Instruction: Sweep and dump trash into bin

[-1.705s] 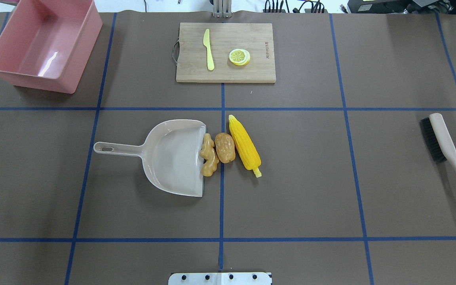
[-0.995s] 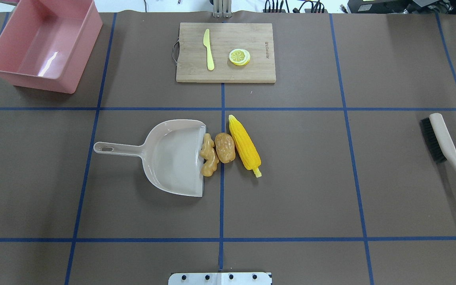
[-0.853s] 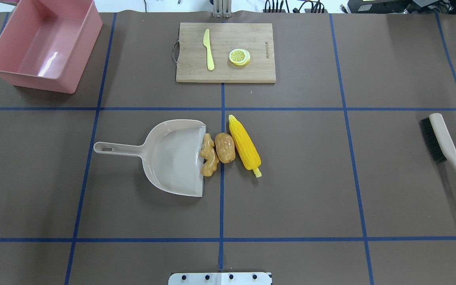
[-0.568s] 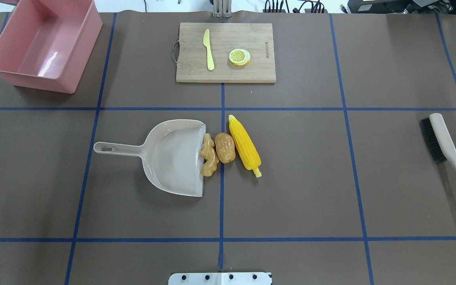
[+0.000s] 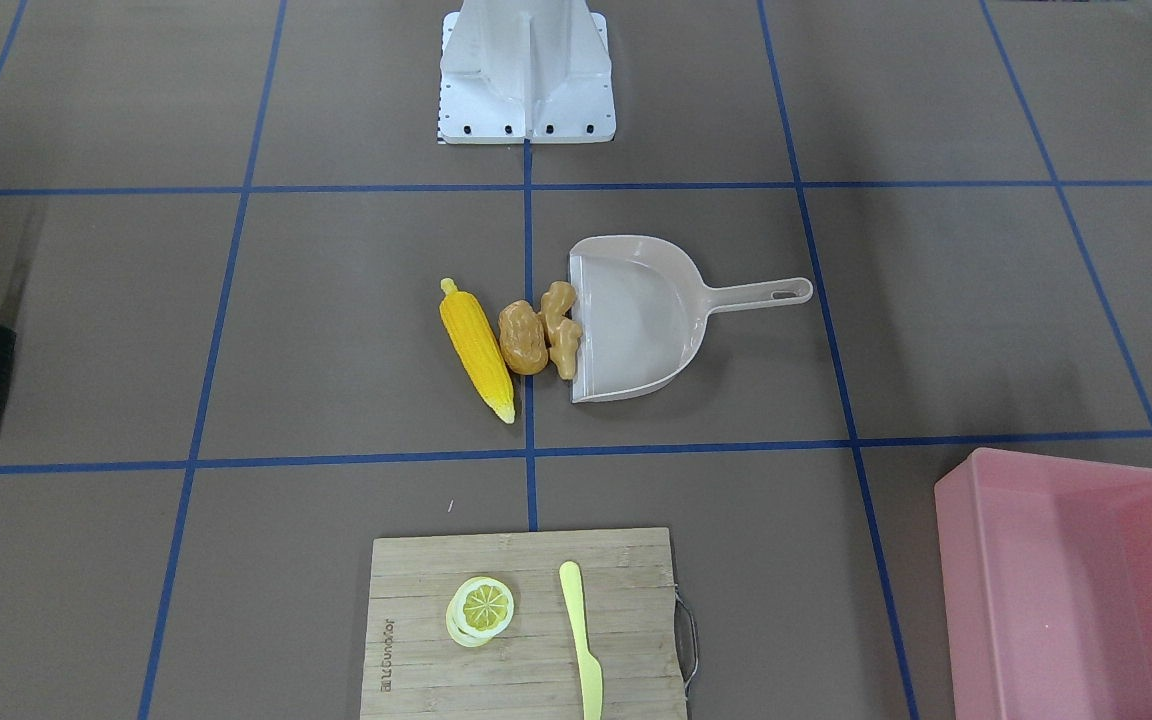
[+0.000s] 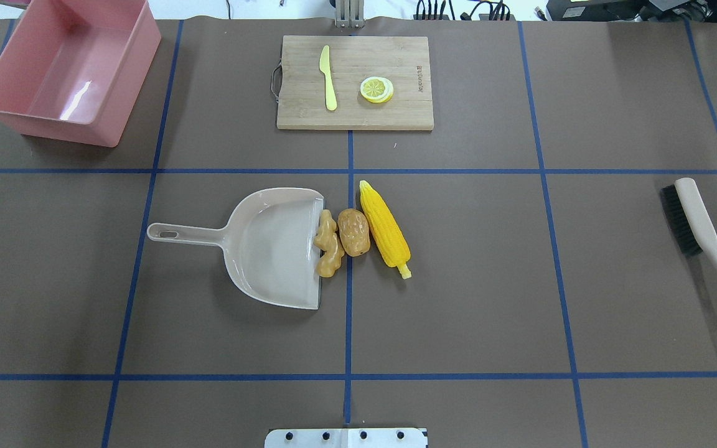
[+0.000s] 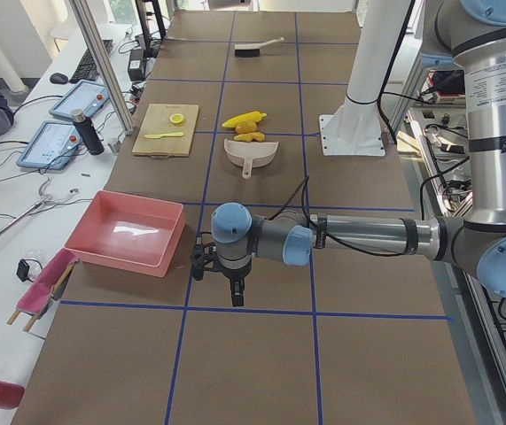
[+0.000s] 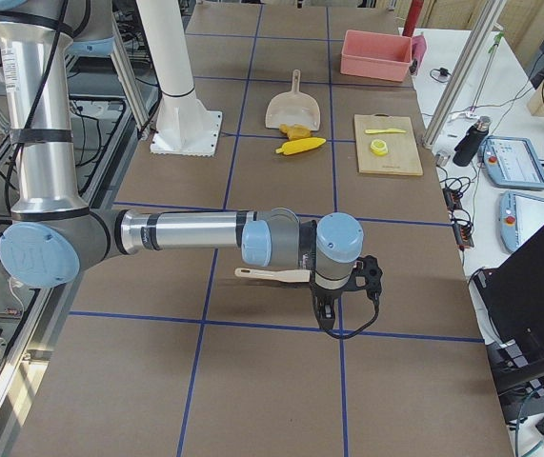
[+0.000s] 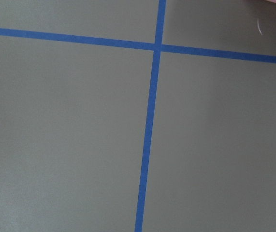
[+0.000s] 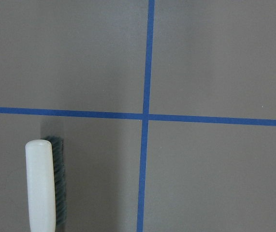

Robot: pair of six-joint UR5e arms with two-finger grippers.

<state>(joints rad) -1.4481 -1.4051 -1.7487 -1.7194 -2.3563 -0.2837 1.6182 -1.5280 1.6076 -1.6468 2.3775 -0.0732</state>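
The left gripper (image 7: 236, 294) is hanging fingers-down over the table (image 6: 458, 298), just beside the pink bin (image 7: 115, 258). The right gripper (image 8: 327, 319) is hanging over the brush (image 8: 270, 275). Only the two side views are showing them, and both pairs of fingers are open.

The right wrist camera is catching the brush's end below it. The left wrist camera is showing little but brown covering and crossing blue tape.

From overhead, the corn cob (image 6: 384, 224), potato (image 6: 353, 233) and ginger root (image 6: 328, 244) are lying side by side mid-table, the ginger at the lip of the beige dustpan (image 6: 271, 249). The bin is sitting well apart at the robot's far left. A cutting board (image 6: 389, 115) carrying a knife (image 6: 328, 78) and lemon slice (image 6: 376, 89) is lying beyond the trash. Tablets (image 7: 50, 143) are resting on a white desk alongside.
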